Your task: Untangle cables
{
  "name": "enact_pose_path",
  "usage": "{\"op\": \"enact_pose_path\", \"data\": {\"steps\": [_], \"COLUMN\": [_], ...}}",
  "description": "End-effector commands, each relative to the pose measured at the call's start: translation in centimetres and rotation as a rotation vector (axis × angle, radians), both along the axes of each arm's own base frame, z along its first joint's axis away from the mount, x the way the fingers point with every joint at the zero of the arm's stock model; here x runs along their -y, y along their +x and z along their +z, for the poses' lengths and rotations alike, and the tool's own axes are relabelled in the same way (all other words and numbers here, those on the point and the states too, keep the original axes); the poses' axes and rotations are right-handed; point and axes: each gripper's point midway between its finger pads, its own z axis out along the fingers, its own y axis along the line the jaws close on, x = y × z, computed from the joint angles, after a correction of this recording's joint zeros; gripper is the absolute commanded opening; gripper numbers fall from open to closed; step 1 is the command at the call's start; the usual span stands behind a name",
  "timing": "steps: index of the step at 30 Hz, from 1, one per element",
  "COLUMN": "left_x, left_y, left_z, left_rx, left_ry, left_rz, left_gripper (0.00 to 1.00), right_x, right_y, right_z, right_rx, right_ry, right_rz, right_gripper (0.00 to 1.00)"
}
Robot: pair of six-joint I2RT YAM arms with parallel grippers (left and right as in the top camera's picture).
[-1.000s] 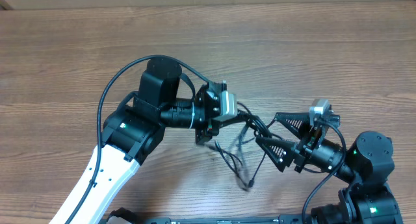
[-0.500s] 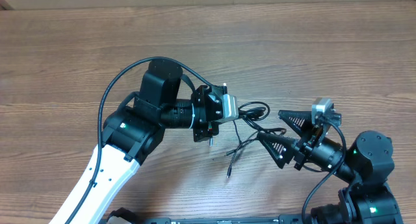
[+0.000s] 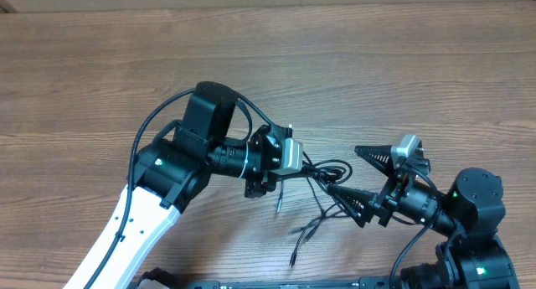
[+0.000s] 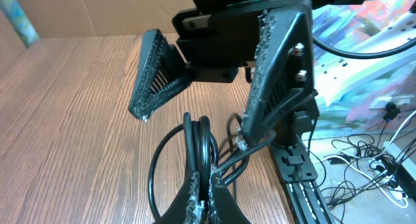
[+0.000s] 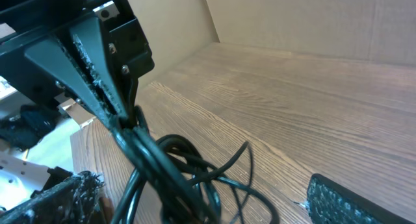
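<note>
The cables (image 3: 325, 173) are thin black cords bunched in a small tangle, with loose plug ends (image 3: 295, 254) trailing toward the front of the table. My left gripper (image 3: 305, 165) is shut on the bundle; in the left wrist view its pads (image 4: 195, 193) pinch several strands (image 4: 199, 138) that loop up from the jaws. My right gripper (image 3: 342, 169) is open wide, one finger on each side of the loop. In the right wrist view the tangle (image 5: 174, 167) fills the gap between its pads (image 5: 343, 199), touching neither that I can see.
The wooden table (image 3: 402, 63) stretches behind and to both sides. The left arm's own thick black wire (image 3: 142, 126) arcs over its wrist. Off the table's edge, stray wires and a power strip (image 4: 370, 152) lie on the floor.
The left gripper has shifted slightly down with the bundle. The right gripper has stayed almost in place. The loose ends have swung and now lie nearer the front edge.
</note>
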Motion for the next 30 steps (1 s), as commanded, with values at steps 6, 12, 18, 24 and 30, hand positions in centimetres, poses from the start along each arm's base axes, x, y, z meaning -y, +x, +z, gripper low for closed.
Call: {"op": "enact_pose_path", "data": {"steps": [6, 12, 18, 24, 30], "left_x": [0.8, 1.3, 1.3, 1.3, 1.3], "left_y": [-1.2, -1.7, -1.5, -0.6, -0.6], "left_z": [3.1, 3.2, 3.0, 2.5, 2.5], "left_rx": [0.093, 0.093, 0.082, 0.055, 0.055], "left_ry": [-0.134, -0.134, -0.124, -0.088, -0.088], "left_rz": [-0.113, -0.125, -0.110, -0.049, -0.050], "left_gripper": [0.04, 0.04, 0.04, 0.08, 0.10], "right_x": [-1.4, -2.2, -2.4, -2.4, -2.5], "right_y": [-2.6, -4.4, -4.8, -4.8, -5.4], "right_z": [1.4, 2.9, 4.0, 4.7, 6.5], "right_rx": [0.055, 0.119, 0.122, 0.099, 0.059], "right_ry": [0.033, 0.073, 0.109, 0.137, 0.204], "right_rz": [0.175, 0.300, 0.331, 0.327, 0.352], "right_gripper": [0.55, 0.04, 0.04, 0.04, 0.04]}}
